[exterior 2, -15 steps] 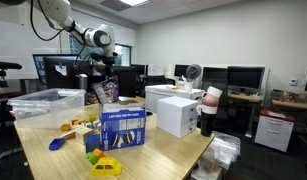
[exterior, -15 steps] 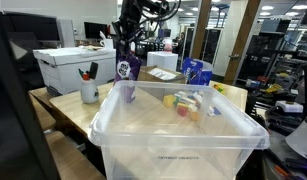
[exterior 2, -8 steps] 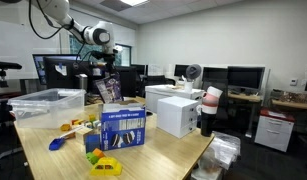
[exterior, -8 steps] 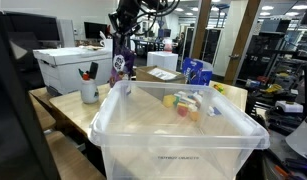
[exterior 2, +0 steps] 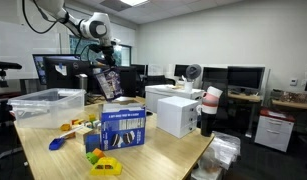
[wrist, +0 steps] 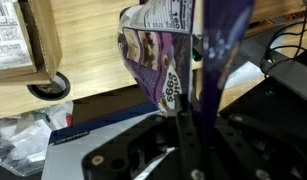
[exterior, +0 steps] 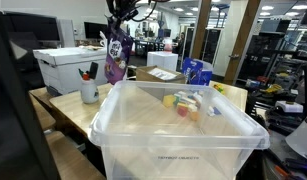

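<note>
Room: open office with monitors and desks behind.
Tabletop [exterior: 65,118]: pale wood, carrying everything below.
Bin [exterior: 178,152]: clear plastic, lidless, the biggest thing on the tabletop; small coloured items [exterior: 179,102] lie beside it.
White box [exterior: 68,68]: closed, across the table from the bin.
Blue box [exterior 2: 121,128]: upright, printed front, near the white box.
Arm [exterior 2: 63,12]: reaches in from above, wrist turned down.
Bag [exterior: 115,60]: purple snack pack [exterior 2: 109,83], hanging in the air clear of the tabletop, between white box and bin in an exterior view; above and behind the blue box.
Mug [exterior: 89,92]: white, pens in it, below the bag.
Fingers [wrist: 183,150]: pressed together, pinching the bag's top edge.
</note>
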Robot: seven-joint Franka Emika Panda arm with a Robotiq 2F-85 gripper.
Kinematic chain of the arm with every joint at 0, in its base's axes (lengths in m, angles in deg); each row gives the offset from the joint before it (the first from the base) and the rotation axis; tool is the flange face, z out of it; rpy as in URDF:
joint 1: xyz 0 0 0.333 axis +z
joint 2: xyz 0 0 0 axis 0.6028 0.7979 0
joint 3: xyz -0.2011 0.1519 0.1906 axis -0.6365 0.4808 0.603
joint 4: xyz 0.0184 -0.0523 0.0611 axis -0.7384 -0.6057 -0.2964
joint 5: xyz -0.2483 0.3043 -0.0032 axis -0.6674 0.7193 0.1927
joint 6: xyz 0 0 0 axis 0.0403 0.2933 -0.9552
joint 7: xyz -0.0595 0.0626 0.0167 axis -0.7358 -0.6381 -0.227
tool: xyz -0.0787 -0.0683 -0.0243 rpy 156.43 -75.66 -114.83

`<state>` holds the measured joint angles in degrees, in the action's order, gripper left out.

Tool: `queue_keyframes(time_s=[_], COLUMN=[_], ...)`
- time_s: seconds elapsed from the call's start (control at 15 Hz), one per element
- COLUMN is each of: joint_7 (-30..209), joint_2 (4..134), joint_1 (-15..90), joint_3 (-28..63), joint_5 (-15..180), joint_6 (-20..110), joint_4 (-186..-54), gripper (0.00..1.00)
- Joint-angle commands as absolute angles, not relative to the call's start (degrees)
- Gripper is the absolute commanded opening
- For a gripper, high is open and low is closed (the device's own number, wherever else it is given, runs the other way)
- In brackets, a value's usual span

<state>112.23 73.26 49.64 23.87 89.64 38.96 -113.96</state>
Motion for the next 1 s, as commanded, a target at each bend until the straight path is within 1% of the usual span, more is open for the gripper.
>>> queue_keyframes(time_s=[0.0,0.33,0.53,0.93], joint_7=[114.9,119.7,122.6,124.5], joint_2=[67.7,59.3,52.2,40.4], joint_1=[51.0,53.5,54.1,52.1], joint_3=[23.7,25.1,27.9,33.9], joint_5=[86.2,77.0,71.9,73.2], joint_6=[41.3,42.6,43.3,41.8], joint_4=[-117.9,-121.2,-125.7,-136.3], gripper=[0.04,0.04,0.04,0.04])
